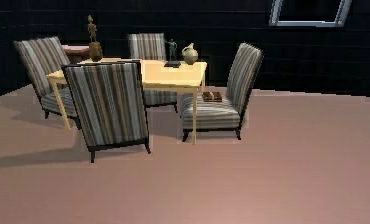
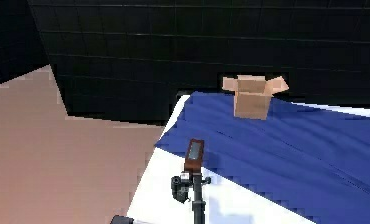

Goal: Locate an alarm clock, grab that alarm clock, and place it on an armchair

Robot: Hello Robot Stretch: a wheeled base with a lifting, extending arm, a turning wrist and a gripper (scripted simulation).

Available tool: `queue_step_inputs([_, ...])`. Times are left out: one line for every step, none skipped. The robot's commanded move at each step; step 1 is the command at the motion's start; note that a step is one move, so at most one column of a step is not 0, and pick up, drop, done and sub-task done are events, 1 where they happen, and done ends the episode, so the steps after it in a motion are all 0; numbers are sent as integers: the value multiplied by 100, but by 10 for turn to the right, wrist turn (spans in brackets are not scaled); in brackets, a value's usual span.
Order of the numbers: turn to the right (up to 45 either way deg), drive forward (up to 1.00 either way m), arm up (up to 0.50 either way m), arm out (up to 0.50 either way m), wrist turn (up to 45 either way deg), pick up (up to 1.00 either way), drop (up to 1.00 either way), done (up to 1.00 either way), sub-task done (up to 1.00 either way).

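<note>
At the edge of the wide bed [image 2: 303, 150], with its blue cover and white sheet, the dark pincer [image 2: 182, 186] shows against the sheet. Just beyond it, toward the bed's middle, is a small reddish-brown slab with a grey face [image 2: 196, 152]. That may well be the alarm clock, though it is too small for me to swear to it. I cannot tell whether the pincer's fingers are spread or pressed together, nor whether it has hold of anything, since the bed lies right behind it. Farther up the bed stands an open brown cardboard box [image 2: 253, 97], well apart from the slab.

I judge the finding likely done and the grab unsettled. The placing is all left to do: ahead of the robot, grey-and-tan striped upholstered armchairs [image 1: 108, 105] are drawn round a pale yellow wooden table [image 1: 158, 72].
</note>
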Motion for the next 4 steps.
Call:
queue_step_inputs([0,0,0,0,0,100,0,0,0])
queue_step_inputs([0,0,10,0,0,0,0,0,0])
queue_step_inputs([0,0,40,0,0,0,0,0,0])
queue_step_inputs([0,0,0,0,-450,0,0,0,0])
